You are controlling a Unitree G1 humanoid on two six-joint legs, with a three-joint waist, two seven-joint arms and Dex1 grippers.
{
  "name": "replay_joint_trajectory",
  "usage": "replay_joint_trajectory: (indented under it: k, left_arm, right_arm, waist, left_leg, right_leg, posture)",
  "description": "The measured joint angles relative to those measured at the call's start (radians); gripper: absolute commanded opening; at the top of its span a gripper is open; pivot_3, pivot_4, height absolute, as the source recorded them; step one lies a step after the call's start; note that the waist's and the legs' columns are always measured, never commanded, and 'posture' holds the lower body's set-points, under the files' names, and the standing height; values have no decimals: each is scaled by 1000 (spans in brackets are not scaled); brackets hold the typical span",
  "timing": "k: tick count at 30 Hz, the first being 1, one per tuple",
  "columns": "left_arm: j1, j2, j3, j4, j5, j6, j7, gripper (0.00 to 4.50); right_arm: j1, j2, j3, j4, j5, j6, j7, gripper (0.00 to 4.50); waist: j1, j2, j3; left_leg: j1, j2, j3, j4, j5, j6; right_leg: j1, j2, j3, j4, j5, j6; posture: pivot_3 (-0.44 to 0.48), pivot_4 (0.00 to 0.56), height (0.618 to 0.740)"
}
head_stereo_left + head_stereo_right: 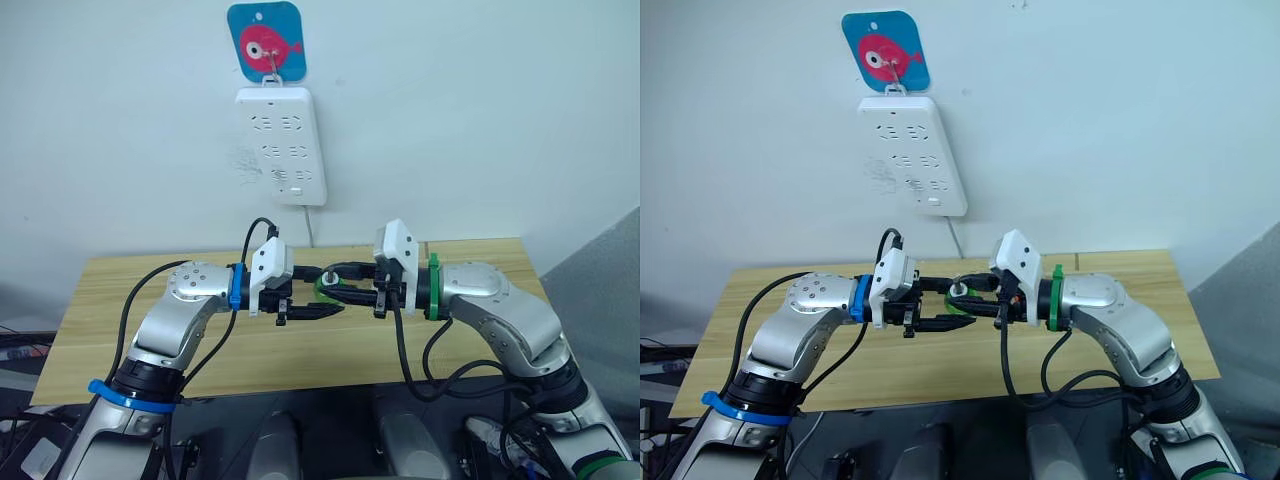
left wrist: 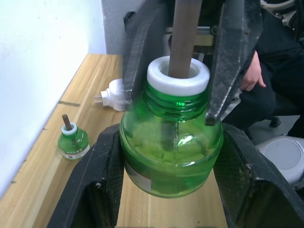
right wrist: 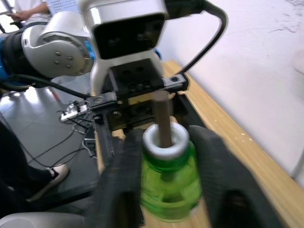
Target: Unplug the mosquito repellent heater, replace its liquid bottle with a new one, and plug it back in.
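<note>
A green liquid bottle (image 2: 171, 147) with a white collar and a brown wick stands upright in the air over the wooden table (image 1: 120, 330). My left gripper (image 1: 326, 294) is shut on its body. My right gripper (image 1: 337, 283) comes from the opposite side, its fingers (image 2: 223, 71) closing around the collar. The bottle (image 1: 324, 288) shows as a green patch between the two grippers. The mosquito repellent heater (image 2: 113, 95) lies unplugged on the table, prongs sideways. A second, smaller green bottle (image 2: 73, 142) stands near the wall.
A white power strip (image 1: 282, 145) hangs on the wall from a blue fish hook (image 1: 265, 40), above the table's back edge. A person's hand (image 2: 249, 76) shows beyond the table, and a seated person (image 3: 28, 9) is in the background.
</note>
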Motion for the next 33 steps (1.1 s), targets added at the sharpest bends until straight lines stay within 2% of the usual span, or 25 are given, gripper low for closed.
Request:
replay_joint_trajectory:
  k: [6, 8, 9, 13, 17, 23, 29, 33]
  left_arm:
    - [0, -5, 6, -14, -18, 42, 9, 2312]
    - [-3, -6, 12, -21, -32, 60, 12, 3045]
    - [-8, -8, 14, -21, -38, 67, 14, 3235]
    - [-20, -7, 14, -18, -37, 48, 8, 4466]
    - [1, 9, 37, -18, -77, 129, 25, 4500]
    - [-29, -51, 198, -106, -386, 524, 228, 4500]
    - [-81, -215, 326, -141, -676, 735, 518, 4500]
    - [-105, -281, 389, -135, -838, 796, 702, 4500]
  right_arm:
    - [-2, -4, -2, 0, -11, -17, 8, 819]
    - [-6, -7, -9, 0, -8, -18, 12, 819]
    - [-8, -5, -19, 0, -3, -16, 12, 819]
    - [-21, 4, -89, -1, 46, 16, -4, 819]
    - [-21, 61, -228, 1, 188, 127, -81, 819]
    - [-6, 222, -501, 53, 591, 334, -368, 819]
    - [26, 324, -570, 71, 941, 341, -682, 819]
    - [32, 333, -569, 79, 1076, 287, -807, 819]
  waist:
    - [0, 0, 0]
    - [0, 0, 0]
    - [0, 0, 0]
    - [-2, 0, -1]
    - [-5, 0, -1]
    - [-6, -1, -3]
    - [-15, -1, -7]
    - [-25, -1, -8]
  left_leg:
    - [0, 0, 0, 0, 0, 0]
    - [0, 0, 0, 0, 0, 0]
    - [0, 0, 0, 0, 0, 0]
    - [0, 0, 0, 0, 0, 0]
    - [0, 0, -1, 0, 0, 0]
    - [-1, 0, -2, 1, 0, 0]
    - [-1, 0, -2, 1, 0, 0]
    - [-1, 0, -2, 1, 0, 0]
  right_leg:
    - [0, 0, 0, 0, 0, 0]
    - [0, 0, 0, 0, 0, 0]
    - [0, 0, 0, 0, 0, 0]
    - [0, 0, 0, 0, 0, 0]
    - [0, 0, -1, 1, 0, 0]
    - [0, -1, -2, 1, 0, 0]
    - [0, -1, -2, 2, 0, 0]
    - [0, -1, -2, 2, 0, 0]
  posture:
    - [-154, 180, 725]
    - [-154, 178, 725]
    - [-156, 175, 725]
    - [-161, 166, 725]
    - [-167, 155, 725]
    - [-166, 147, 725]
    - [-166, 146, 725]
    - [-164, 147, 725]
